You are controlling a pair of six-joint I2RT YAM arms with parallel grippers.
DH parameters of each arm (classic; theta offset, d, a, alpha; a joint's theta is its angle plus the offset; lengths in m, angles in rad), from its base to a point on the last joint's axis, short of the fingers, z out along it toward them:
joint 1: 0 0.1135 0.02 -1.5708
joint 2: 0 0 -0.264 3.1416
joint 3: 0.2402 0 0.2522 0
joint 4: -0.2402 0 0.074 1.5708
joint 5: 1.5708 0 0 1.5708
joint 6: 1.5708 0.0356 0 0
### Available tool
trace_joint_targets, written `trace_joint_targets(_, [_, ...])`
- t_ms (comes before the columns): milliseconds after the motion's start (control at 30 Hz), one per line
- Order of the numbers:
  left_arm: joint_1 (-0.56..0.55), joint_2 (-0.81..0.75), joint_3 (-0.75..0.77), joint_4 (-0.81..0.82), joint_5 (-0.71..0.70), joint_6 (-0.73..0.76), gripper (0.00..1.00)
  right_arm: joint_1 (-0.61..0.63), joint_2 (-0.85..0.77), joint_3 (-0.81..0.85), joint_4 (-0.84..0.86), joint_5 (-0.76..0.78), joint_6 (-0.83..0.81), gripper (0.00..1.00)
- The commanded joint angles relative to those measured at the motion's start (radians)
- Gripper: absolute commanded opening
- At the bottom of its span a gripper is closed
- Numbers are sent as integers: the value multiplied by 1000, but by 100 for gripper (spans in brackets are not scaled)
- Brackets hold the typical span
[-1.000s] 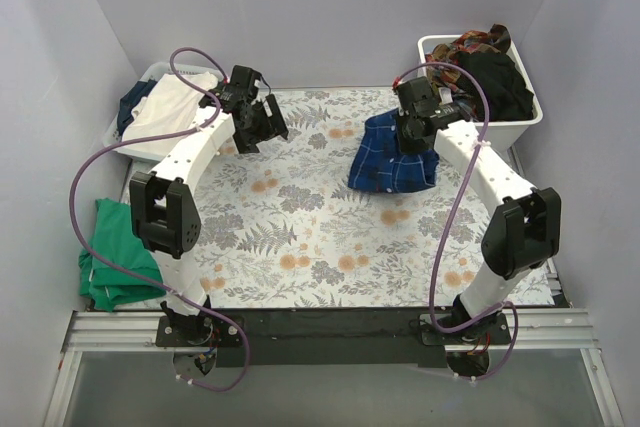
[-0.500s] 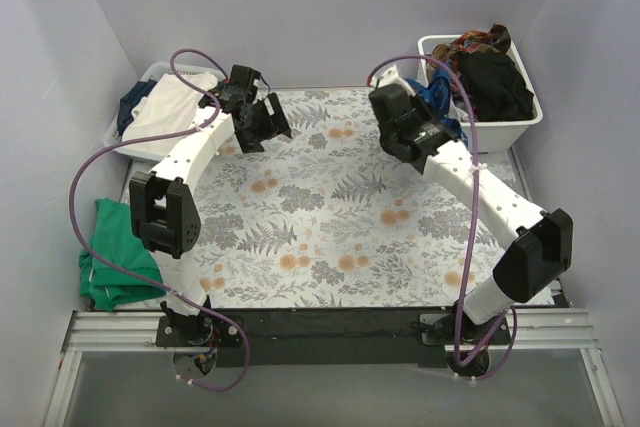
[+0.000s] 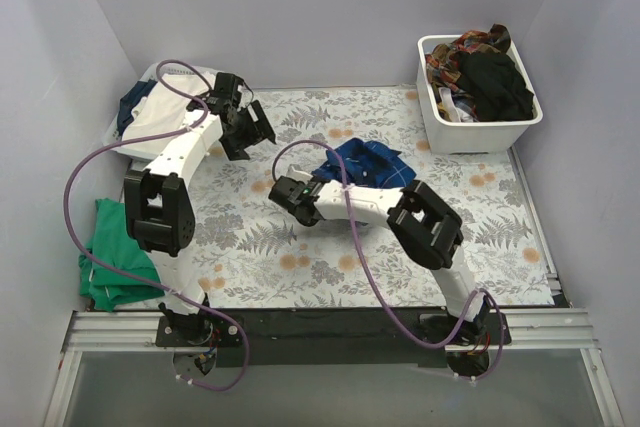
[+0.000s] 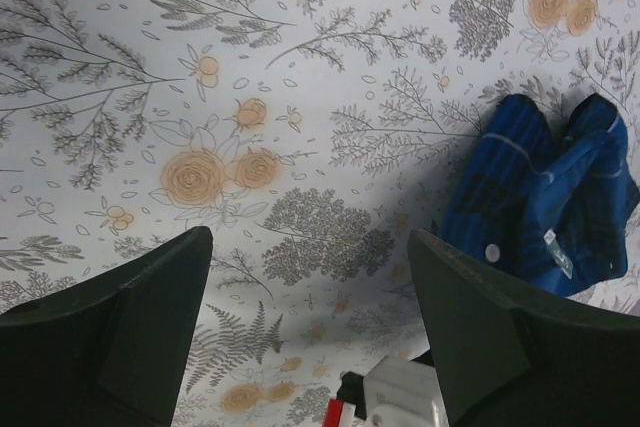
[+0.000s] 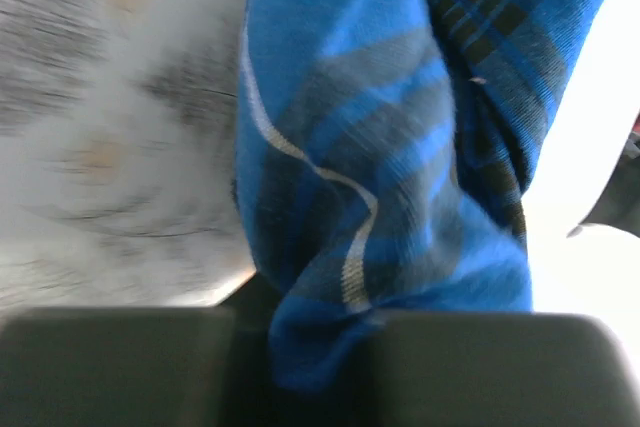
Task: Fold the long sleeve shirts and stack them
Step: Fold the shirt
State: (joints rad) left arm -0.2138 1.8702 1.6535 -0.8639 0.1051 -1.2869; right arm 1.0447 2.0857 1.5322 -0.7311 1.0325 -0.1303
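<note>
A blue plaid shirt [image 3: 368, 163] with thin white lines lies bunched on the floral table cloth [image 3: 300, 247], a little back of the middle. My right arm is stretched low across the table. My right gripper [image 3: 322, 175] sits at the shirt's left edge. In the right wrist view, my right gripper [image 5: 310, 347] is shut on a fold of the shirt [image 5: 340, 147]. My left gripper [image 3: 248, 131] is open and empty above the cloth at the back left. In the left wrist view, my left gripper [image 4: 310, 277] has the shirt [image 4: 550, 197] off to its right.
A white bin [image 3: 436, 119] at the back right holds dark and plaid clothes. Another white bin [image 3: 120, 147] at the back left holds white and blue clothes. A green garment [image 3: 115, 252] lies left of the table cloth.
My right arm has swung from beside the back right bin down and left to the table's middle, bringing the blue shirt with it. My left gripper has shifted slightly left.
</note>
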Motion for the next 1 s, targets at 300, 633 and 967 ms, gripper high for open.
trace_joint_targets(300, [106,-80,-3,-6,-76,-31,80,43,-114,270,-160,-405,201,95])
trace_joint_targets(633, [106,-109,-31,28,-24,-25,80,34,-326,339,-77,-555,179,96])
trace_joint_targets(967, [-177,-155,-95,94,162,136,75,-380,-414,149,-70,-851,371,88])
